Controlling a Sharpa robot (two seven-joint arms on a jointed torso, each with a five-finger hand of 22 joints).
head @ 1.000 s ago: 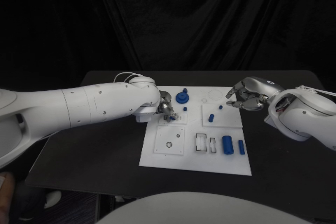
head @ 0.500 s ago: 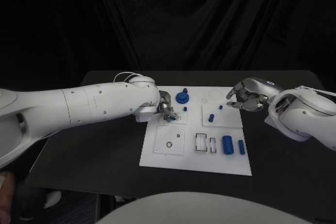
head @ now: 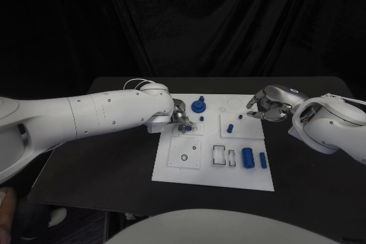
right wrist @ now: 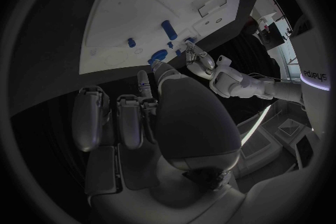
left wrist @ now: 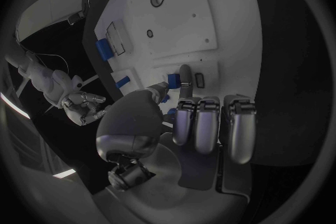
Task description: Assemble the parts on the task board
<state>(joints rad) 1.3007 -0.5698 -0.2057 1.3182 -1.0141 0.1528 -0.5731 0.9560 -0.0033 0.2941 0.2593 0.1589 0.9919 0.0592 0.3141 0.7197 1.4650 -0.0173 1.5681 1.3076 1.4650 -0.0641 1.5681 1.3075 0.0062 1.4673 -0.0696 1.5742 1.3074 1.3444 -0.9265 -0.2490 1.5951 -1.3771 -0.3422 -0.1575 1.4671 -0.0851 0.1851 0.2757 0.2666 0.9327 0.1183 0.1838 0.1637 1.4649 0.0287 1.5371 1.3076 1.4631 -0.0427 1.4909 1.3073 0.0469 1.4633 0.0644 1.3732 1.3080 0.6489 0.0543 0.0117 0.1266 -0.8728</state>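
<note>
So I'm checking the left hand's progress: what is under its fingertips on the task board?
The left hand pinches a small blue part over a narrow oblong white panel on the task board. The hand covers whether the part sits in a hole.

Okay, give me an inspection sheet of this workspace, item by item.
Surface: black table, bare round the board.
Job's things: white task board; large blue cylinder and slimmer blue pin lie on it; blue knobbed part stands at its far edge.
Clutter: nothing seen.
Hands: left hand pinches a small blue part over the board; right hand hovers, fingers curled, holding nothing.
Cables: thin white wire on left arm.
Surroundings: black curtain.
</note>
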